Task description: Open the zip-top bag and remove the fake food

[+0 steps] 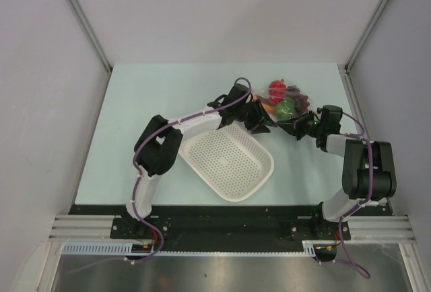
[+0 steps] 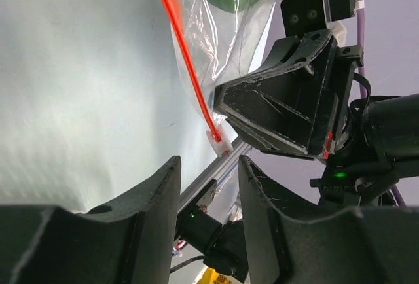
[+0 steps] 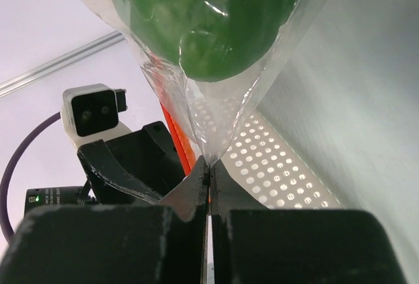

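The left arm rises from its base at the 7 o'clock corner of the table [image 1: 135,103], folds at a raised elbow, and sends its forearm out toward 2 o'clock over the rim of the white perforated basket [image 1: 229,161]. The left gripper [image 1: 261,120] sits at the near edge of the zip-top bag [image 1: 283,100]. In the left wrist view its fingers [image 2: 157,199] stand apart with nothing between them. The white slider [image 2: 219,141] at the end of the orange-red zipper strip [image 2: 183,55] hangs just beyond the tips, not inside the gap.

The right arm stands at the 5 o'clock corner, elbow doubled back tightly above its base, wrist turned toward 10 o'clock. The right gripper [image 1: 284,126] meets the bag from the opposite side, nearly nose to nose with the left one. Its own camera shows the jaws pressed flat together on a pinch of clear plastic [image 3: 208,146] at the bag's lower corner, so the bag's near edge is held up by that clamp.

The bag lies at about 1 o'clock from the basket, close to it, at the far right of the table. Inside it are the green pepper [image 1: 284,108], a red fruit [image 1: 276,89] and a dark grape bunch [image 1: 297,95] – all enclosed. The pepper bulges right above the right gripper's fingertips [image 3: 190,195].
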